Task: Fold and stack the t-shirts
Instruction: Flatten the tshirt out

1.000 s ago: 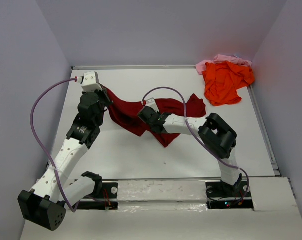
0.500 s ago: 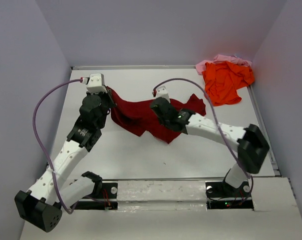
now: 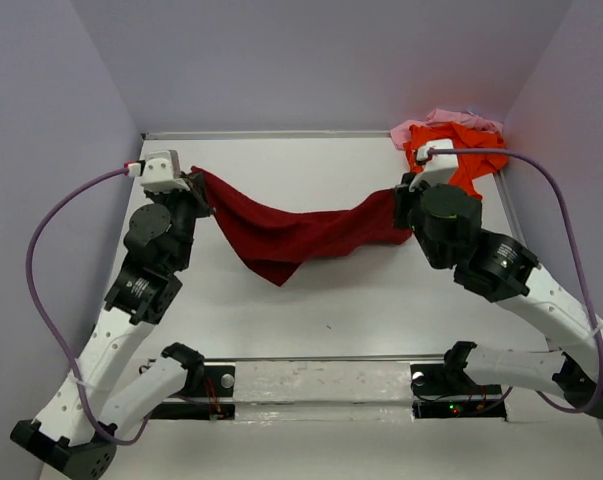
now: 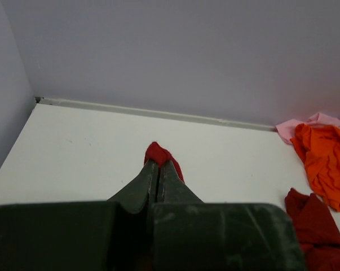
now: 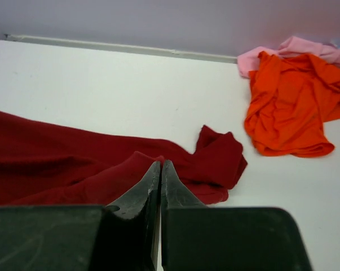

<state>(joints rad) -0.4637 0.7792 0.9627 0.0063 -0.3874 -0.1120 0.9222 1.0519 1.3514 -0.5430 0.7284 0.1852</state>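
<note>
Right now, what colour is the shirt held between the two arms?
The shirt is dark red; the top view shows it best.

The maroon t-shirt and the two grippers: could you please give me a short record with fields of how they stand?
maroon t-shirt: unfolded, stretched between both grippers, sagging in the middle
left gripper: shut on the shirt's left end, over the far left of the table
right gripper: shut on the shirt near its right end
orange t-shirt: crumpled in the far right corner, partly over the pink t-shirt
stack: not yet begun
</note>
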